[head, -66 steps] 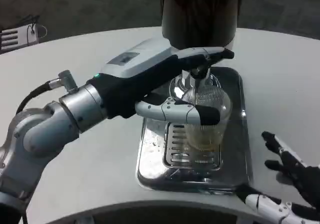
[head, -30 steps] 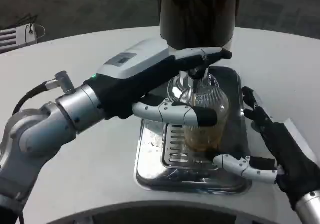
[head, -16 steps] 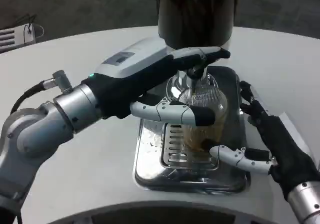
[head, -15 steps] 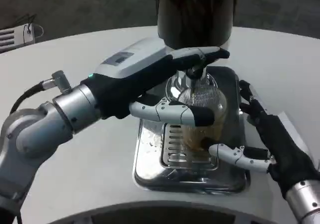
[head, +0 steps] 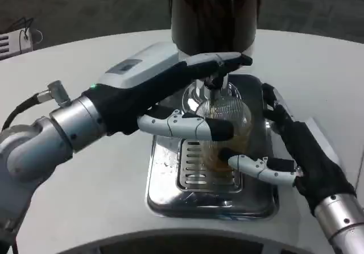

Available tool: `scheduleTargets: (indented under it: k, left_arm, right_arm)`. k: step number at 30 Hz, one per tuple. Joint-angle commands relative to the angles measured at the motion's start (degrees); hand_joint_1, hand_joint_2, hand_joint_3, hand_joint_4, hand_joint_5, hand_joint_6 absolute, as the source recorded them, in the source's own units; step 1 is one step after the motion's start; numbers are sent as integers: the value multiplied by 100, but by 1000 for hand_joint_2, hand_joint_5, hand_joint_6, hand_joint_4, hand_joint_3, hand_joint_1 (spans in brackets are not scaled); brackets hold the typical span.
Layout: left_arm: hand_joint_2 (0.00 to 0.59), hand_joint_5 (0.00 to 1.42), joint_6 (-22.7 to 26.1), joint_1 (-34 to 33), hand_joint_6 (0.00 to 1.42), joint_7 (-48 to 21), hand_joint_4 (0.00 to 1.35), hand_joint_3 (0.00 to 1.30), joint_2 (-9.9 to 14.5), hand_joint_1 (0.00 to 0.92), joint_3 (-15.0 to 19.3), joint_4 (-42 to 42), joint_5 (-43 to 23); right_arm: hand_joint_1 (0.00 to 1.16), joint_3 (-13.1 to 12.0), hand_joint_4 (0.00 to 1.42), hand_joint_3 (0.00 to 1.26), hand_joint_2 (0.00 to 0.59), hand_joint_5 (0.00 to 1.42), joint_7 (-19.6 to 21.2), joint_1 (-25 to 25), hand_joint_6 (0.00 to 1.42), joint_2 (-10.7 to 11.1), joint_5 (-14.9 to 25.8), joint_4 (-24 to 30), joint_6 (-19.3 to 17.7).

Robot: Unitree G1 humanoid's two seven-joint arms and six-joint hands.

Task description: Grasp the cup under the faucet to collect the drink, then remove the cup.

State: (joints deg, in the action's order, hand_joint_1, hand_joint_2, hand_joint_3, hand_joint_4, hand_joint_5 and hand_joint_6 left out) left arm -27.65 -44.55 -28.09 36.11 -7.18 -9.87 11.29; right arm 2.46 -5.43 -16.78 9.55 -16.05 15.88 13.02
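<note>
A clear ribbed cup stands on the grate of the silver drip tray, right under the faucet of the dark dispenser. Amber drink fills its lower part. My left hand reaches in from the left; its fingers lie stretched over the faucet lever and its thumb crosses the cup's front. My right hand is spread around the cup's right side, thumb at the cup's lower front, the other fingers beside its far right wall. Whether those fingers touch the cup is unclear.
The white round table runs wide on both sides of the tray. The dispenser rises at the back of the tray. Dark floor lies beyond the table's far edge, with a small white object at the far left.
My right hand has come up from the table's front right and spread around the cup. The drink in the cup has risen. The whole picture has shifted slightly left.
</note>
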Motion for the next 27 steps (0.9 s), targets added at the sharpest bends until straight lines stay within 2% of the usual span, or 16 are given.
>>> scheduleTargets:
  k: [1, 21, 24, 27]
  left_arm:
    - [70, 194, -41, 283, 275, 5, 114, 179, 41, 0, 142, -72, -50]
    - [75, 182, -377, 1069, 296, 1016, 94, 180, -564, 0, 1119, 137, -552]
    - [79, 182, -363, 1313, 304, 1161, 87, 172, -584, 0, 1318, 319, -583]
    - [80, 164, -233, 1674, 298, 1245, 67, 163, -500, 0, 1482, 692, -441]
  right_arm:
    - [839, 50, 0, 0, 195, 51, 64, -99, 33, -55, 46, -102, -19]
    - [839, 106, 0, 0, 195, 60, 61, -317, 33, -38, 100, -375, -71]
    - [839, 102, 1, 0, 195, 60, 44, -337, 33, -27, 127, -411, -89]
    - [839, 101, 1, 0, 195, 61, 44, -349, 33, -23, 148, -443, -108]
